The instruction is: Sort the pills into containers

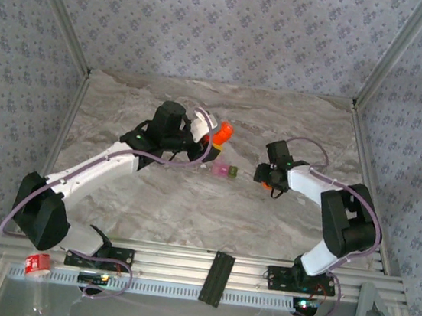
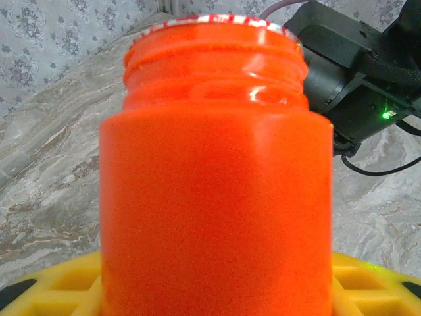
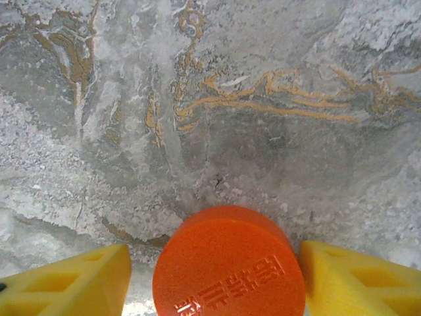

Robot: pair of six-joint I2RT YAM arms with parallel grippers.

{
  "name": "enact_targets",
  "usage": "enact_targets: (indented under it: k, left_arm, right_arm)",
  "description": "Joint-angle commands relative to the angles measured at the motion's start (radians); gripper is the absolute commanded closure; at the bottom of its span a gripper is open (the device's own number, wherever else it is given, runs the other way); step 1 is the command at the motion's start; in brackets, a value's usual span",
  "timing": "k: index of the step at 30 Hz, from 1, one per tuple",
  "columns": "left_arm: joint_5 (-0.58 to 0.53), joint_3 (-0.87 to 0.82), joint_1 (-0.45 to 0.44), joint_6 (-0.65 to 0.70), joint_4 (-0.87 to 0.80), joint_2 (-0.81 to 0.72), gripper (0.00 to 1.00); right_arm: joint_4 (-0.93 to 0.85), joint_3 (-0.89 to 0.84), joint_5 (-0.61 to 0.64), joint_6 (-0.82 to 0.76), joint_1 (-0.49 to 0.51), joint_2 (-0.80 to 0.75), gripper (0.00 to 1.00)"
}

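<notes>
- Containers (image 1: 225, 171): pink-and-olive pair, on the table (image 3: 197, 99) between the arms.
- Orange bottle (image 2: 217, 197): behind and left of the containers, clamped in the left gripper (image 1: 212, 135), mouth uncapped, likely readied for pouring pills.
- Orange cap (image 3: 229, 263): right of the containers, flat on the table. The right gripper (image 1: 267, 182) straddles it with gaps either side, apparently parking it.

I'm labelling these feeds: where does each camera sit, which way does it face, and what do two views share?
Top external: above and behind the bases, looking down on the table; left arm and right arm show.
Left wrist: on the left arm, facing along the left claw's fingers at the orange bottle they grip.
Right wrist: on the right arm, facing down at the table; right claw's fingers flank the orange cap.
Shared: top and left wrist views both show the orange bottle.
</notes>
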Motion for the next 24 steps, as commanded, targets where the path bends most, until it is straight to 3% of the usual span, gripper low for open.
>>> enact_targets:
  k: [1, 10, 14, 16, 21, 24]
  left_arm:
    - [-0.011, -0.003, 0.006, -0.009, 0.004, -0.049, 1.00]
    - [-0.029, -0.048, 0.009, -0.010, -0.023, -0.059, 1.00]
    - [-0.040, -0.082, 0.009, -0.011, -0.023, -0.059, 1.00]
    - [-0.044, -0.096, 0.009, -0.013, -0.023, -0.057, 1.00]
    - [-0.050, -0.120, 0.010, -0.016, -0.017, -0.062, 1.00]
    - [-0.052, -0.122, 0.010, -0.016, -0.014, -0.064, 1.00]
  right_arm:
    - [-0.055, 0.030, -0.039, 0.016, -0.006, -0.069, 0.28]
    - [-0.145, 0.145, -0.142, -0.038, 0.003, -0.176, 0.26]
    - [-0.178, 0.179, -0.129, -0.065, 0.013, -0.190, 0.15]
    - [-0.188, 0.186, -0.125, -0.076, 0.014, -0.192, 0.02]
    - [-0.209, 0.199, -0.017, -0.108, 0.017, -0.199, 0.00]
    - [-0.236, 0.223, 0.205, -0.105, 0.045, -0.209, 0.00]
